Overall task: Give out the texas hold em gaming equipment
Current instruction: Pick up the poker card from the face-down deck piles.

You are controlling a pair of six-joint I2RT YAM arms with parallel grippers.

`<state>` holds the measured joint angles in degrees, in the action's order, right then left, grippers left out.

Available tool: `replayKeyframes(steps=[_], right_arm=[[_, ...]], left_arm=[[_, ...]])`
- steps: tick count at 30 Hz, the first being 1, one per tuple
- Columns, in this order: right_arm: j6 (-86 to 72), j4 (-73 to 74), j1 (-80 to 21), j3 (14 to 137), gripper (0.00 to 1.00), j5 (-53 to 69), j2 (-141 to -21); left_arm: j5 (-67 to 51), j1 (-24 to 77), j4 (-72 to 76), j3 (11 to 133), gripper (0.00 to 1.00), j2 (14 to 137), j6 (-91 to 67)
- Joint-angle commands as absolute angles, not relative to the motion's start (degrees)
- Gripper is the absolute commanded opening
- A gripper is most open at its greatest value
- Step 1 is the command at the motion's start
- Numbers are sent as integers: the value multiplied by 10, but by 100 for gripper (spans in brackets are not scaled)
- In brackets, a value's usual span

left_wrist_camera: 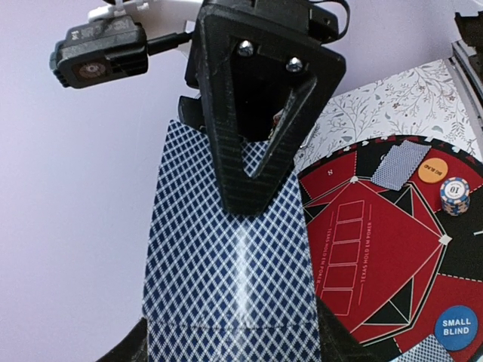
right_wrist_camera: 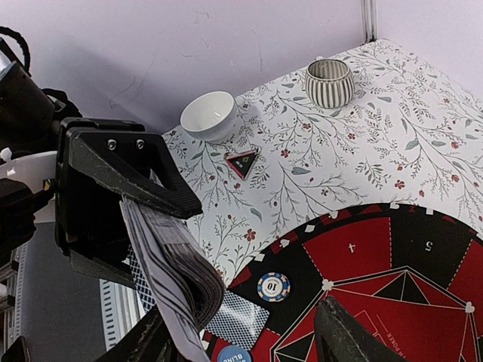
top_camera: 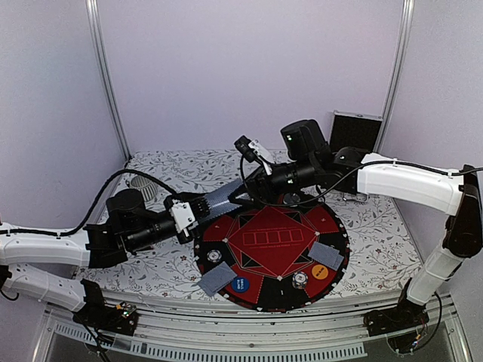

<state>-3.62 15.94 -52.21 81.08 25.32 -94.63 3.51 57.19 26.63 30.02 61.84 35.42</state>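
My left gripper (top_camera: 198, 207) is shut on a deck of playing cards (left_wrist_camera: 226, 264) with blue diamond backs, held out over the left rim of the round red and black poker mat (top_camera: 272, 241). My right gripper (right_wrist_camera: 245, 332) stands open around the deck's far end (right_wrist_camera: 177, 279), one finger (left_wrist_camera: 256, 113) lying over the top card. On the mat lie two face-down cards (top_camera: 217, 279) (top_camera: 326, 255), a blue disc (top_camera: 240, 284), an orange disc (top_camera: 320, 271) and striped chips (top_camera: 215, 255) (top_camera: 299, 279).
A white bowl (right_wrist_camera: 209, 115), a ribbed grey cup (right_wrist_camera: 330, 81) and a small triangular piece (right_wrist_camera: 241, 162) sit on the floral cloth left of the mat. A black silver-edged case (top_camera: 355, 132) stands open at the back right.
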Motion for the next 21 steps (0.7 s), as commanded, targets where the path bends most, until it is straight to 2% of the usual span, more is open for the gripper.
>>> replayKeyframes(steps=[1,10,21], right_arm=[[-27,186,-518,827,60,245,-923],[-22,202,-515,834,49,249,-912],[-19,226,-506,842,9,251,-903]], left_arm=[[31,582,281,296,52,617,355],[30,581,280,297,52,618,354],[30,582,280,297,52,618,354]])
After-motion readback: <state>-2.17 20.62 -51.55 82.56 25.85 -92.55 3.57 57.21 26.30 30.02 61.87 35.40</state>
